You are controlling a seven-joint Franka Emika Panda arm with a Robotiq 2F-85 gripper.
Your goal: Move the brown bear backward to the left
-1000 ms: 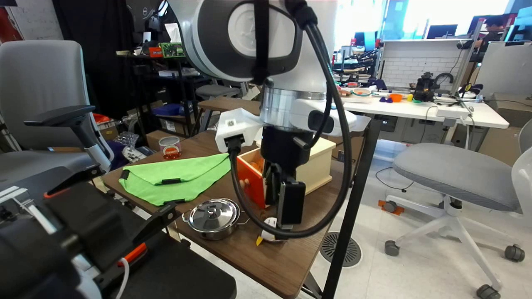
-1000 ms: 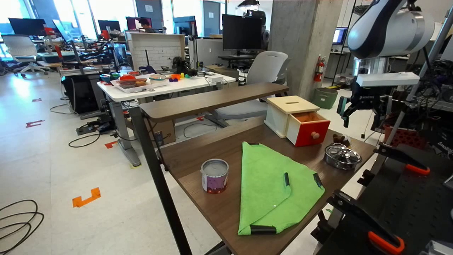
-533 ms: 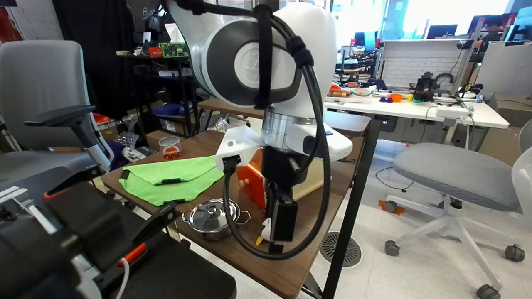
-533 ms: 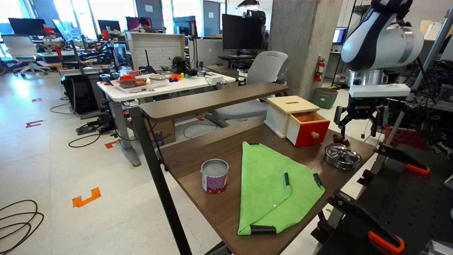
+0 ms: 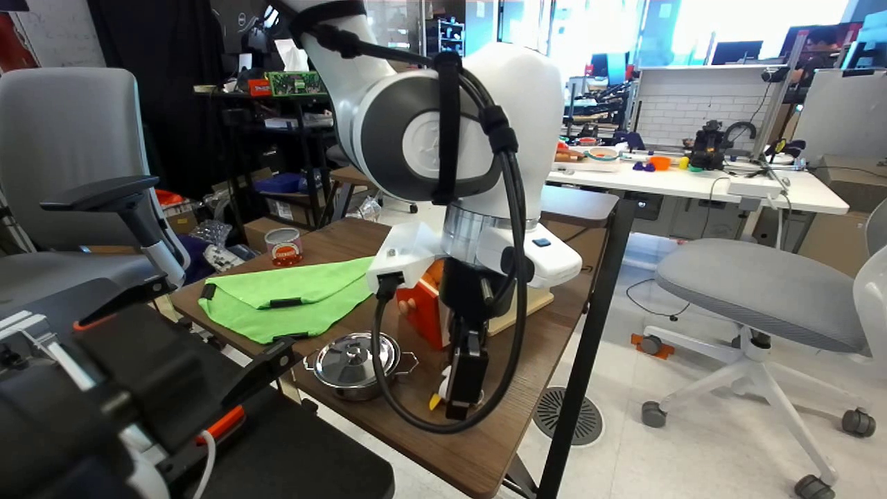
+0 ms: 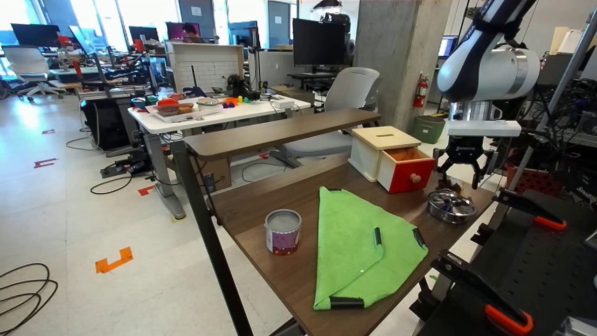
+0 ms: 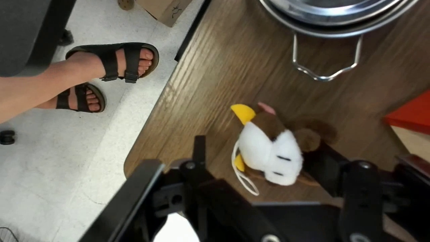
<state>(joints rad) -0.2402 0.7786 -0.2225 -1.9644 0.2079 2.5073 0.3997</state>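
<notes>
The brown bear [image 7: 308,138] shows in the wrist view as a brown lump with a round tan patch. It lies against a white plush body [image 7: 257,146] with brown and yellow parts; I cannot tell whether these are one toy or two. In an exterior view the white part [image 5: 444,384] is partly hidden behind my gripper. In an exterior view brown plush [image 6: 454,186] shows behind the metal bowl [image 6: 451,205]. My gripper [image 7: 260,143] is open and low over the toy, one finger on each side. The right finger is close to the brown lump; contact is unclear.
The lidded bowl's handle [image 7: 326,75] is close by in the wrist view. A wooden box [image 6: 368,149] with its red-fronted drawer [image 6: 405,175] pulled out stands near. A green cloth [image 6: 359,247] and a can [image 6: 283,233] lie farther off. The table edge is near; someone's feet show below.
My arm has come down, and in an exterior view it has also moved left, bringing the open gripper from above down around the toy. The bowl, box and cloth have not moved.
</notes>
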